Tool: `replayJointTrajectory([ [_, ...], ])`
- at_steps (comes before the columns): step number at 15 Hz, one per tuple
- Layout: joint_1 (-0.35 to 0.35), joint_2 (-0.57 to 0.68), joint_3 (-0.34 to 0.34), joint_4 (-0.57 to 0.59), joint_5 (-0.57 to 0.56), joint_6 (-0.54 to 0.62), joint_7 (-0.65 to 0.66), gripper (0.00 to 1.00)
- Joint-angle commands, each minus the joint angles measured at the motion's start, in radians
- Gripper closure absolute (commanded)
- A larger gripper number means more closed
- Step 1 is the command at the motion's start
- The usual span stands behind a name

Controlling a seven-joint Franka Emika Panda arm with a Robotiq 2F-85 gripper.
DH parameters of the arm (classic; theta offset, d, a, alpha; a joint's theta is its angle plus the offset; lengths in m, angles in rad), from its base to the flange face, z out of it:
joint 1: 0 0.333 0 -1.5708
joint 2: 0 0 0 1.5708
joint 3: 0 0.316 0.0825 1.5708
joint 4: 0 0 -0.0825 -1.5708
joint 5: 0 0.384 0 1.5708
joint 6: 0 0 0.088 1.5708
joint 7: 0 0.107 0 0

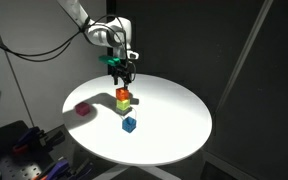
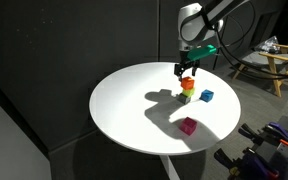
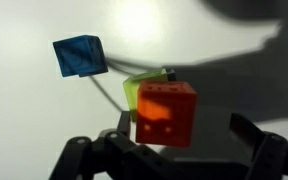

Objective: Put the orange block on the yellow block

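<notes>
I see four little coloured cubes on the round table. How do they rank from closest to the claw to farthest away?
Going by an exterior view, from the claw:
1. orange block, directly under it, topping the stack.
2. yellow block, beneath the orange one.
3. blue cube, on the table beside the stack.
4. pink cube, alone near the table's front edge.

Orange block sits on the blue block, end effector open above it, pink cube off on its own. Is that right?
Not quite: the orange block sits on the yellow block, not the blue. Both exterior views show the blue block alone beside the stack. End effector open above it and pink cube on its own are correct.
</notes>
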Motion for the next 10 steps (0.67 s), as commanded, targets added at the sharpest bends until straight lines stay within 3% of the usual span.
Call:
replayJointTrajectory([
  [1,0.004,-0.090,0.023,-0.039,0.027,-0.060,-0.040,0.00],
  [10,0.024,-0.251,0.070,-0.156,0.031,-0.176,-0.077,0.00],
])
